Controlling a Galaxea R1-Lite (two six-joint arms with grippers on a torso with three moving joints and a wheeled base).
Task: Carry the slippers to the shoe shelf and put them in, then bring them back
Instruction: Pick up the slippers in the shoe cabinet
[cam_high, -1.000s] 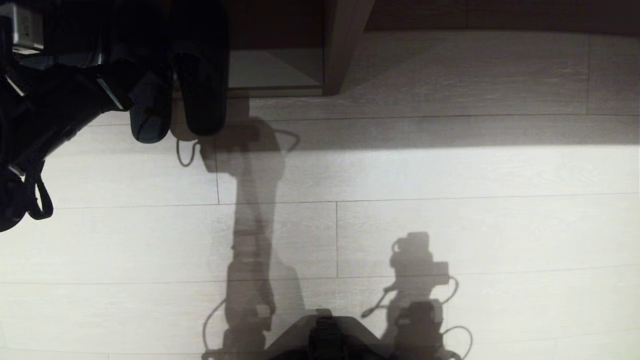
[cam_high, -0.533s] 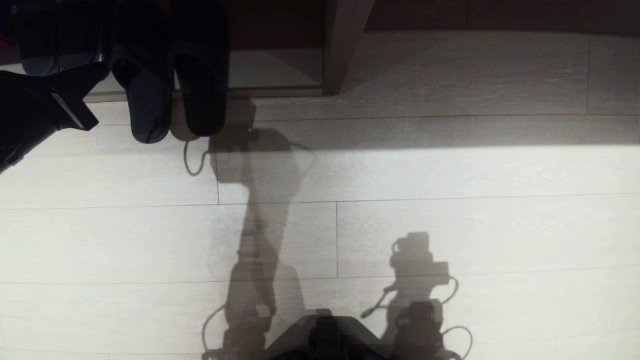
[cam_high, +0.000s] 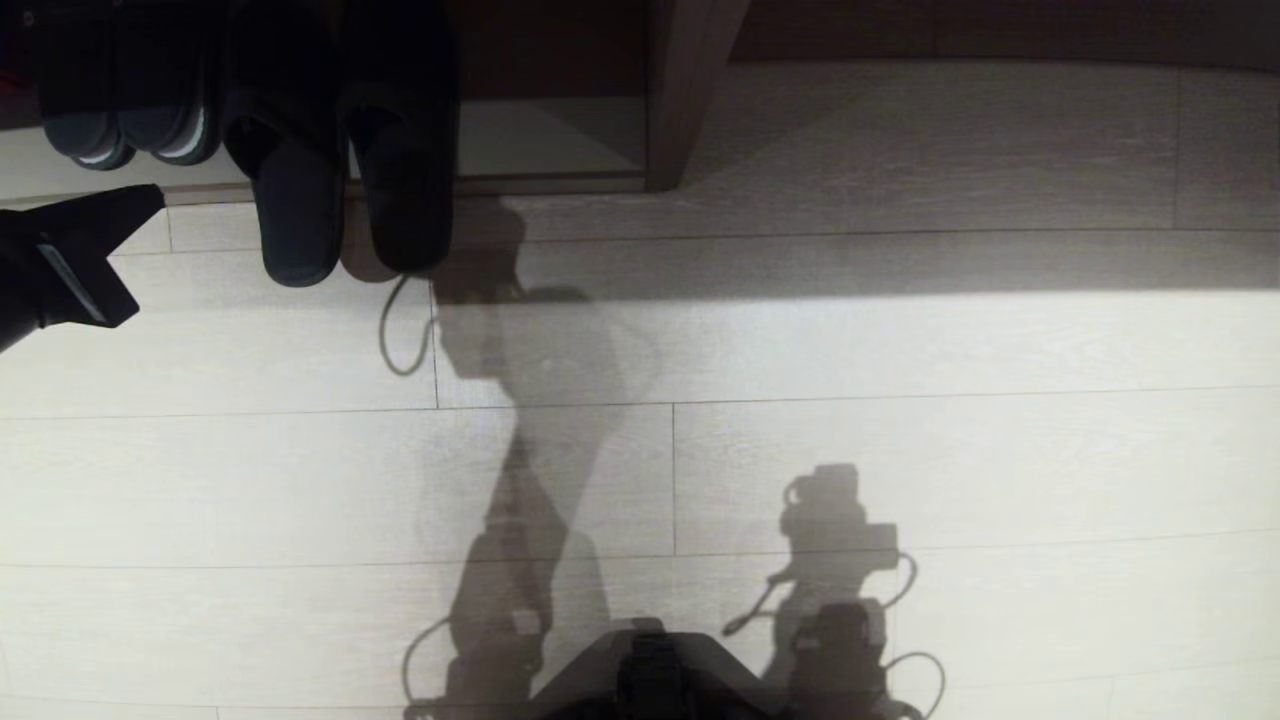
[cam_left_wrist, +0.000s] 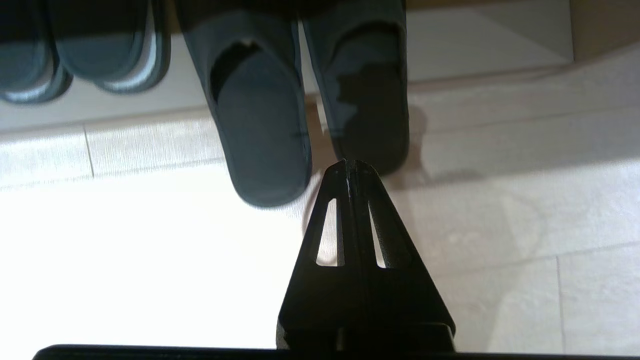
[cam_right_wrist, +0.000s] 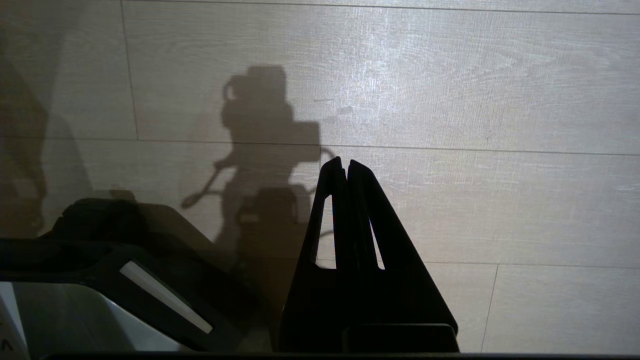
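Note:
The pair of dark slippers (cam_high: 295, 210) lies side by side with toes inside the shoe shelf (cam_high: 550, 140) and heels sticking out over the floor. In the left wrist view the slippers (cam_left_wrist: 260, 125) are just ahead of my left gripper (cam_left_wrist: 350, 165), which is shut, empty and not touching them. In the head view that left gripper (cam_high: 150, 197) sits at the left edge, to the left of the slippers and apart from them. My right gripper (cam_right_wrist: 345, 162) hangs shut and empty over bare floor, parked beside the base.
A second dark pair with a paler sole rim (cam_high: 130, 130) stands in the shelf left of the slippers. The shelf's upright side panel (cam_high: 690, 90) rises to their right. Pale plank floor (cam_high: 900, 450) stretches between the shelf and my base (cam_high: 650, 670).
My left arm has drawn back from the slippers toward the left edge of the view, and its jaws have shut. The slippers have stayed where they lay.

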